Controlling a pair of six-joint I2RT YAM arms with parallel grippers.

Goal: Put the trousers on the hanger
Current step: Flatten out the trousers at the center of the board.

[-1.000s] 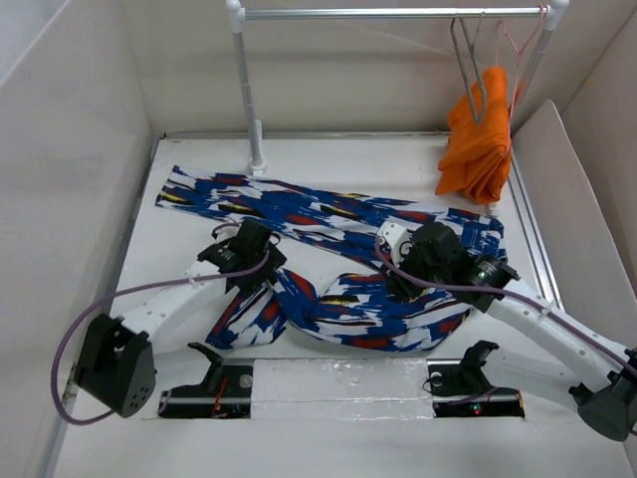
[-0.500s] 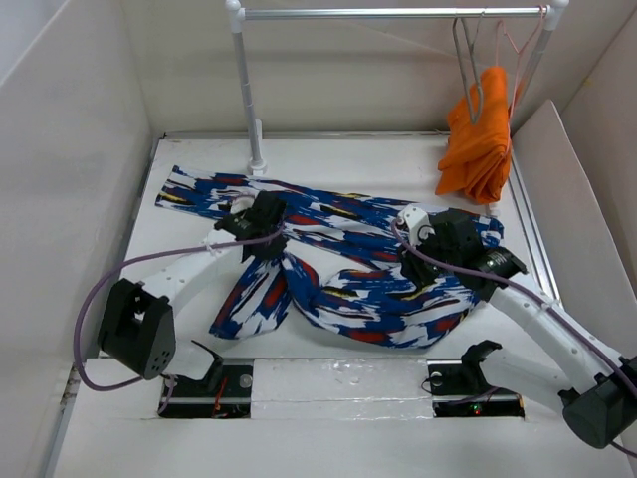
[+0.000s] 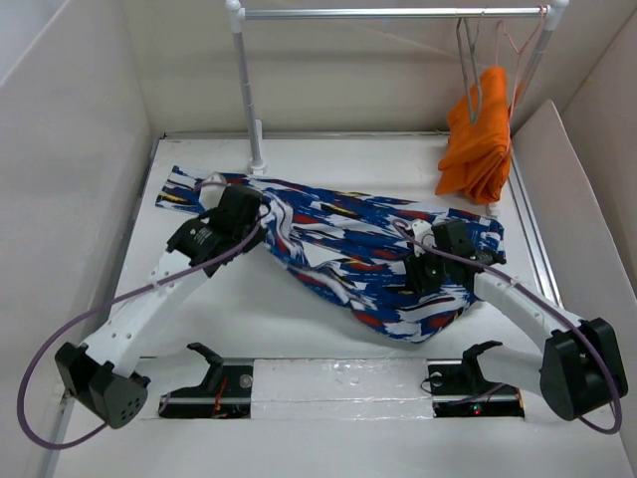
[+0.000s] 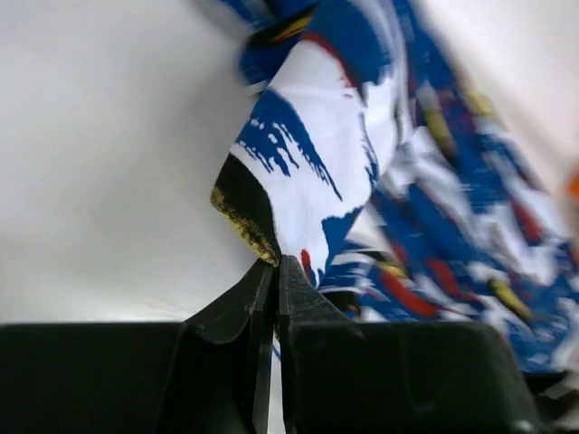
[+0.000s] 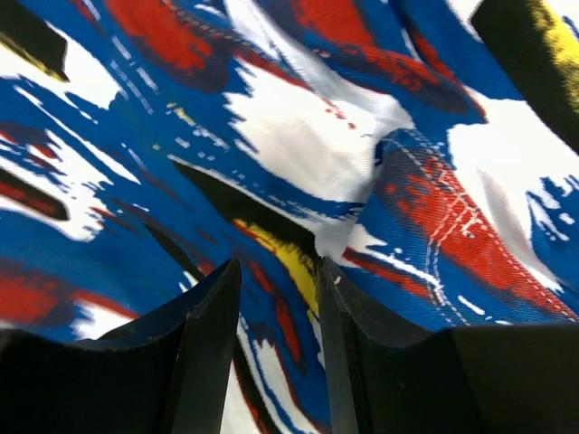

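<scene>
White panels wall in a white desk, and the trousers lie crumpled across its middle. They run from a narrow leg end at about 10 o'clock to a broad heap toward 4 o'clock, deep blue with white, red, black and yellow strokes. The left arm reaches in from 7 o'clock to the leg part near 10 o'clock. In its wrist view the black fingers are pressed together, the jaws clamped on the edge of a white, black and yellow fold that rises from their tips. The right arm comes in from 5 o'clock and bears down on the heap near 3 o'clock. Its fingers stand a narrow gap apart with a puckered ridge of cloth between them, but these jaws are part open, not clamped on the trousers. The hanger, dark grey, hangs well apart from the trousers at about 1 o'clock, hooked on a white rail over the far edge. Just beside it hangs a thin pinkish wire hanger. An orange garment hangs folded below the two hangers. The rail's left post stands at 11 o'clock, just beyond the trousers.
</scene>
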